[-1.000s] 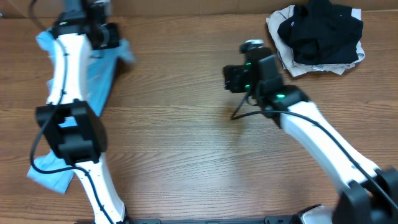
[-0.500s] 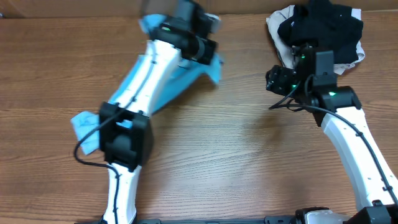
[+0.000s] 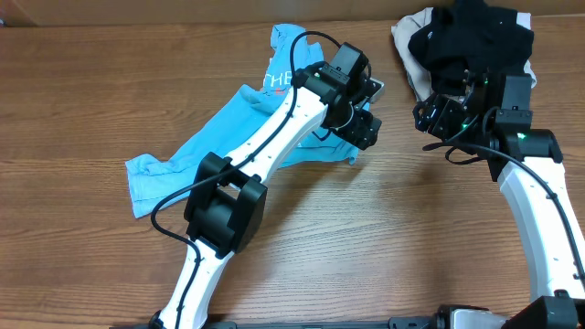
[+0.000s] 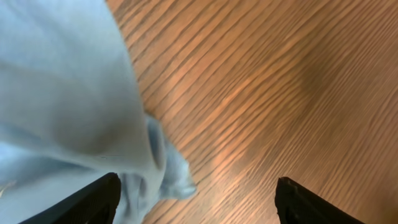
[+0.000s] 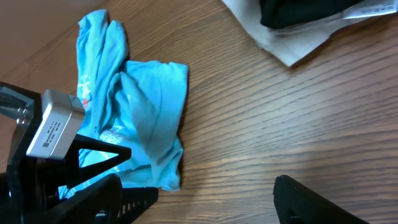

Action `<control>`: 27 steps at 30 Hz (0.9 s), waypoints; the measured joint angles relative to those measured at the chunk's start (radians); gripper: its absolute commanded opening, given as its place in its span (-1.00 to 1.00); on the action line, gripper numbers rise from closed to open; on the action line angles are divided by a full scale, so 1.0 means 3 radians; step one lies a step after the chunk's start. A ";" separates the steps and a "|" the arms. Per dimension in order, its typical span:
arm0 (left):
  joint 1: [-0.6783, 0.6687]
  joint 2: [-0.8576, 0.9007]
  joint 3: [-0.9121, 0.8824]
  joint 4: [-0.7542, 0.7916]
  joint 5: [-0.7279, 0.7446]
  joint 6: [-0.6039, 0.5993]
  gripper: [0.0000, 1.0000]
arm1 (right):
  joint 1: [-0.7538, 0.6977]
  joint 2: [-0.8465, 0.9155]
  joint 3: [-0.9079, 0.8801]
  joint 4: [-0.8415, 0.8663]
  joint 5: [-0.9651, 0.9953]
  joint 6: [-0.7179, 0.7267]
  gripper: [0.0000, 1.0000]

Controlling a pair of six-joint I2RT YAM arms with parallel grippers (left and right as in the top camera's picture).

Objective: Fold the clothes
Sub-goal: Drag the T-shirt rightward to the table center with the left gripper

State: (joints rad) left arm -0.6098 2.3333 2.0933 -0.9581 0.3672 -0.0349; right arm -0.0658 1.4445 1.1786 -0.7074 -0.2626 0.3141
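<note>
Clothes: a light blue T-shirt (image 3: 169, 164), lying crumpled in a long diagonal on the surface (image 3: 366, 238), from left of centre up to the far edge at the middle.
Hidden: my left arm lies across the shirt's middle and covers it. Only part of the white lettering shows beside the arm, too little to read in full.
My left hand (image 3: 364, 117): released, fingers spread wide, over the shirt's right-hand end. In the wrist view the cloth is a pale blur reaching one finger, with wood between the two.
My right hand (image 3: 430, 117): released, fingers wide apart, only wood between them; apart from the shirt, near the pile.
Pile: black garment (image 3: 475, 41) on a beige garment (image 3: 430, 96), far right corner. The overhead frame's top edge cuts off the black one.
Cut off: my right arm leaves the overhead view at the right.
Edges: the shirt's right hem is doubled over itself, just beside my left hand.
Open room: bare wood between my two hands, and a broad stretch across the near half.
</note>
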 measured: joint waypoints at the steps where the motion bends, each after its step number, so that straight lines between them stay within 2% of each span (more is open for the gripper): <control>1: 0.0022 -0.0001 0.0001 -0.0047 0.0000 -0.0001 0.67 | 0.0000 0.0000 0.0000 -0.0001 -0.0018 -0.0001 0.65; 7: 0.0431 -0.0004 0.0014 -0.0031 -0.0010 0.0062 0.69 | 0.0005 0.0000 0.0000 0.0001 -0.0125 -0.0003 0.65; 13: 0.1013 -0.0004 0.0034 0.0165 -0.0075 0.0514 0.63 | 0.0033 0.0023 0.0000 0.0000 -0.0153 -0.0001 0.64; 24: 0.0902 0.0004 0.0036 0.0295 -0.0280 0.0858 0.47 | 0.0273 0.0282 0.0000 0.0167 -0.0159 -0.0001 0.64; 27: 0.0896 0.0024 0.0038 0.0301 -0.0291 0.0918 0.41 | 0.0373 0.0340 0.0000 0.0281 -0.0159 0.0001 0.56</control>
State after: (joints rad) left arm -0.3408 2.3405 2.1048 -0.8677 0.2798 0.2405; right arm 0.0460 1.5463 1.1786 -0.6231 -0.3103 0.3145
